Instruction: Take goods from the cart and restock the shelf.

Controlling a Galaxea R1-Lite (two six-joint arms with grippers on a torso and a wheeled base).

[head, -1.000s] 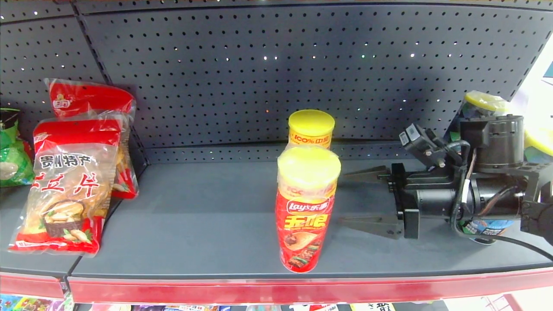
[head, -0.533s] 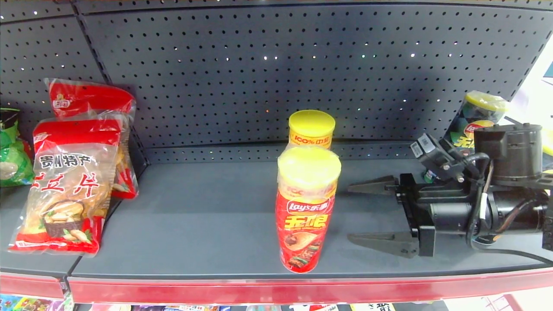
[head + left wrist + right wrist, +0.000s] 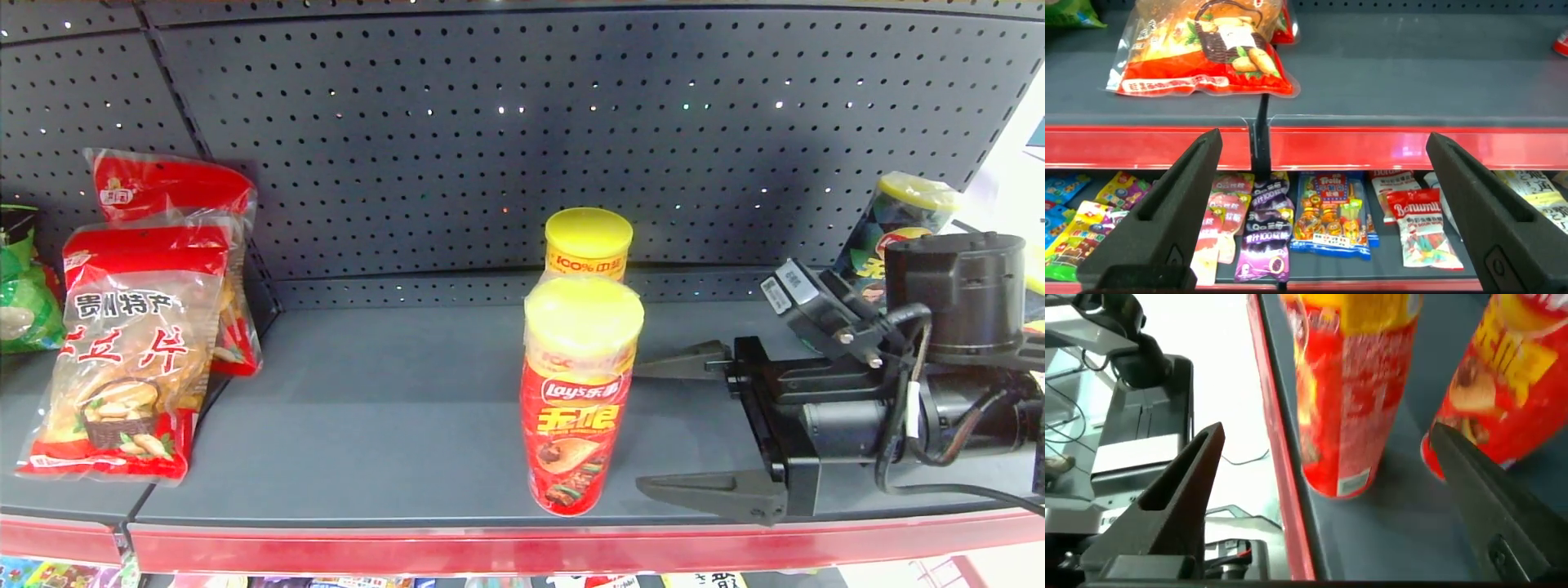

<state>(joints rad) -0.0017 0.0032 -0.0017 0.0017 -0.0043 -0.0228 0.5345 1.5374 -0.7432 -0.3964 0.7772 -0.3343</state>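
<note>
A red chips can (image 3: 578, 408) with a yellow lid stands upright near the front of the grey shelf (image 3: 384, 425). A second yellow-lidded can (image 3: 588, 241) stands right behind it. My right gripper (image 3: 641, 429) lies open just right of the front can, one finger behind it and one at the shelf's front lip, touching nothing. The right wrist view shows the front can (image 3: 1351, 392) and the rear can (image 3: 1523, 384) ahead of the right gripper (image 3: 1323, 437). My left gripper (image 3: 1323, 139) is open and empty, in front of the red shelf rail (image 3: 1372, 147).
Red snack bags (image 3: 131, 343) lean at the shelf's left, with a green bag (image 3: 24, 302) beyond. A dark can (image 3: 898, 212) stands at the far right behind my right arm. Packets (image 3: 1331, 220) fill the lower shelf. Bare shelf lies between the bags and the cans.
My right gripper has shifted toward the shelf's front edge, staying open; its near finger now hangs over the front lip. The cans have not moved.
</note>
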